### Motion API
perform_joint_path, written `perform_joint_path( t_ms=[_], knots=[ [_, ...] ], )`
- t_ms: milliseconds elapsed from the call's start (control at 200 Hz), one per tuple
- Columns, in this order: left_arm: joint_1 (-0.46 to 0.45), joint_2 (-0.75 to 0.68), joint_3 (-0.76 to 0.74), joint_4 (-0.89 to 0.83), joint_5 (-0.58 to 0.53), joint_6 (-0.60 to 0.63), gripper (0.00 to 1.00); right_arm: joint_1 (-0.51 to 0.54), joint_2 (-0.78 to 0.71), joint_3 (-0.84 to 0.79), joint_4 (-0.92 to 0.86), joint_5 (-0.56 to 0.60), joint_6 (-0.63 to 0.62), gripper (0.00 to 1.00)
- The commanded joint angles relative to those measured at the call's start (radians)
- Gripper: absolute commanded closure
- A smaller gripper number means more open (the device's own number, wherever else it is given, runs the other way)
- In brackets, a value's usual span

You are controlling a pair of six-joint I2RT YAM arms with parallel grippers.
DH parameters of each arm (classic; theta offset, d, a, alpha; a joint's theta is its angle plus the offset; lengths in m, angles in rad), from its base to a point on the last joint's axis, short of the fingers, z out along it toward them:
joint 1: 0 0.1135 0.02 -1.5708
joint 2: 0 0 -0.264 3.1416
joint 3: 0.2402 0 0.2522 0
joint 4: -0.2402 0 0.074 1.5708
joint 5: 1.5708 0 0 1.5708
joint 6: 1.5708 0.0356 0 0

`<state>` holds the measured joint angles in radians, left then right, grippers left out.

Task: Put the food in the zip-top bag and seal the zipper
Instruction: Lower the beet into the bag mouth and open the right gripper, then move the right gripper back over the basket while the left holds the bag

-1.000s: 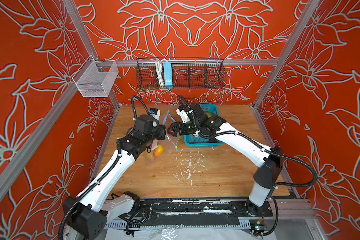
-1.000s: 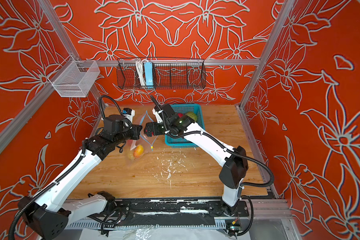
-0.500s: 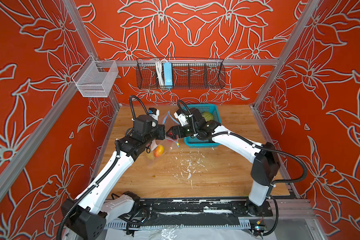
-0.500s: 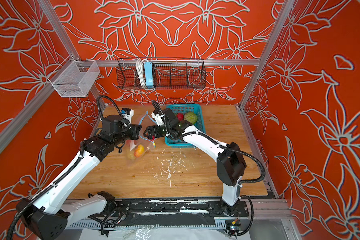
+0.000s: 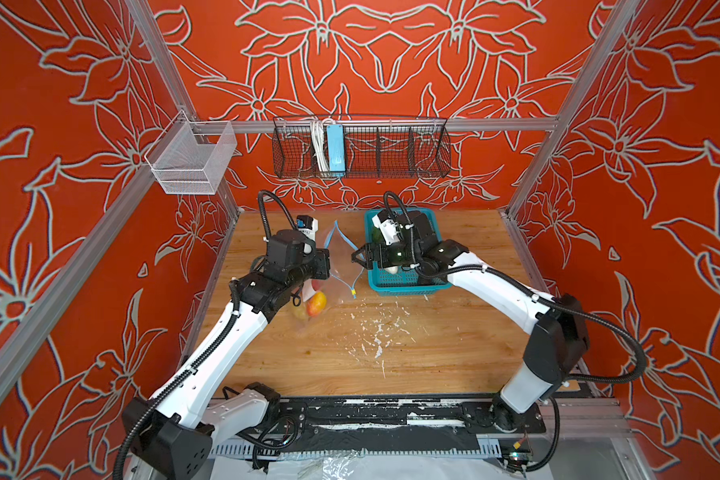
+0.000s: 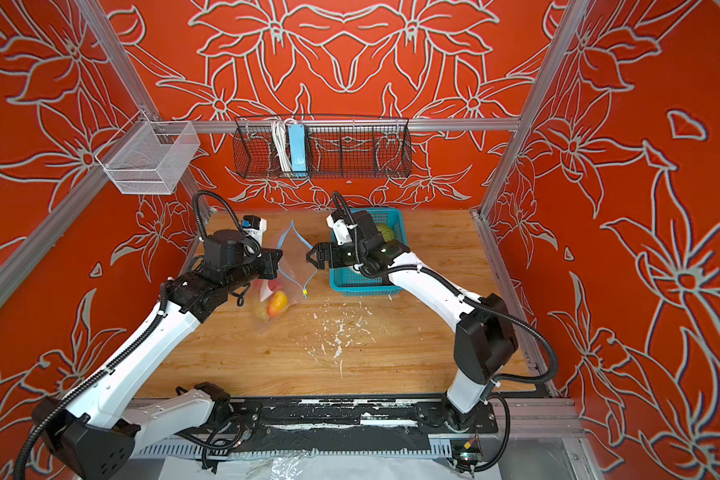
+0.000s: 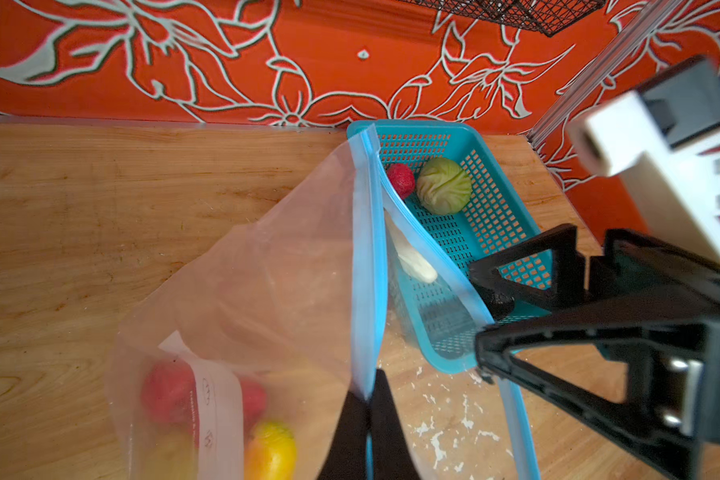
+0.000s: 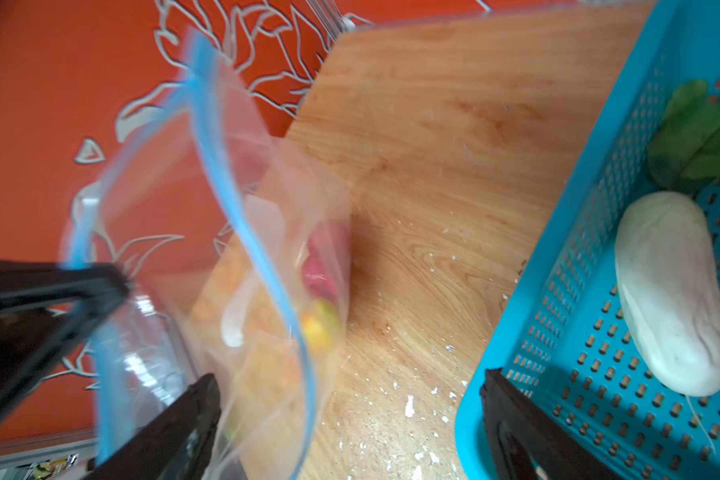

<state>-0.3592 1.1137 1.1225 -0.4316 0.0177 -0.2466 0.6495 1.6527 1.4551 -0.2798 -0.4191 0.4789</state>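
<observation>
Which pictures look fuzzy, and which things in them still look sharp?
Right wrist view: the bag is smeared, the food inside only colour blobs, while the white radish and basket look sharp. Left wrist view: the cabbage is crisp, the yellow fruit low in the bag soft. Both top views: sharp all over.

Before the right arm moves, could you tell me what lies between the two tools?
The open mouth of the clear plastic zip-top bag, edged by its light-blue zipper strip; both top views show it.
</observation>
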Motion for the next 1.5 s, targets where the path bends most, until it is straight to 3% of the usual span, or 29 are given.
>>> perform_joint_path(
  t_ms=[0, 280, 621, 786, 926, 1036, 1226, 1336, 1496],
  knots=[
    [0.003, 0.003, 0.003, 0.033, -0.013, 0.007, 1.00, 0.003, -0.046, 0.000, -0.031, 0.039, -0.002, 0.02],
    [0.000, 0.008, -0.016, 0.033, -0.063, 0.052, 1.00, -0.018, -0.057, 0.090, -0.332, 0.278, -0.023, 0.02],
    [0.000, 0.037, 0.032, -0.090, -0.087, -0.060, 1.00, -0.034, -0.056, 0.209, -0.548, 0.465, -0.035, 0.02],
    [0.000, 0.021, 0.016, -0.090, -0.084, -0.069, 1.00, -0.035, -0.077, 0.168, -0.528, 0.531, -0.036, 0.02],
    [0.000, 0.005, -0.017, -0.075, -0.061, -0.045, 1.00, -0.036, -0.169, 0.023, -0.374, 0.473, -0.041, 0.02],
    [0.000, 0.000, -0.040, -0.062, -0.040, -0.020, 1.00, -0.049, -0.202, -0.025, -0.370, 0.575, -0.038, 0.02],
    [0.000, -0.007, -0.053, -0.041, 0.004, 0.023, 1.00, -0.065, -0.095, 0.128, -0.580, 0.626, -0.040, 0.02],
    [0.000, -0.015, -0.065, -0.028, 0.022, 0.026, 1.00, -0.067, 0.001, 0.225, -0.700, 0.744, -0.011, 0.02],
    [0.003, -0.038, -0.072, -0.023, 0.080, -0.034, 1.00, -0.065, 0.233, 0.552, -1.039, 0.857, -0.004, 0.02]
  ],
)
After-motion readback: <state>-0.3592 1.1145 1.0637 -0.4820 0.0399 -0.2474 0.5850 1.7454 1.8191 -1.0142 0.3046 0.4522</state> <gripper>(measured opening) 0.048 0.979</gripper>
